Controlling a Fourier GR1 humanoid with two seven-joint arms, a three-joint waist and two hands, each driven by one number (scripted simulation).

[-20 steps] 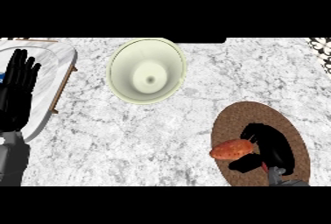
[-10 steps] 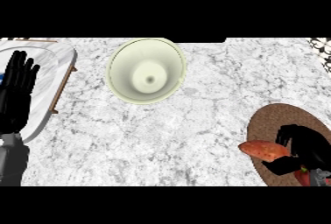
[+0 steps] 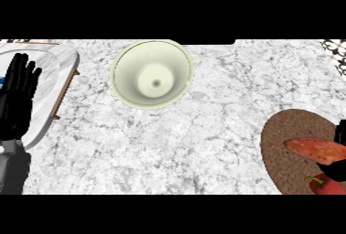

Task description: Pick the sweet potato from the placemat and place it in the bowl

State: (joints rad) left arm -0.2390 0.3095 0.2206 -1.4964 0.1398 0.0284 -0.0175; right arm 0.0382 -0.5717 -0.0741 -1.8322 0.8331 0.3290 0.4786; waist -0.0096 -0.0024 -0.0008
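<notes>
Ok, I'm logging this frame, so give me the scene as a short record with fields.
counter: grey-white marble
bowl: upper middle, empty
sweet potato: over the placemat, right side, not in bowl
right hand: right edge, curled round sweet potato
left hand: open, resting at left edge
red pepper: placemat's lower part

Far to the right of the bowl (image 3: 152, 73), the picture's edge cuts off the placemat (image 3: 290, 146), the far end of the sweet potato (image 3: 314, 148) and nearly all of the right hand (image 3: 340, 170), so its grip cannot be told. A red vegetable (image 3: 327, 186) there shows only partly.
</notes>
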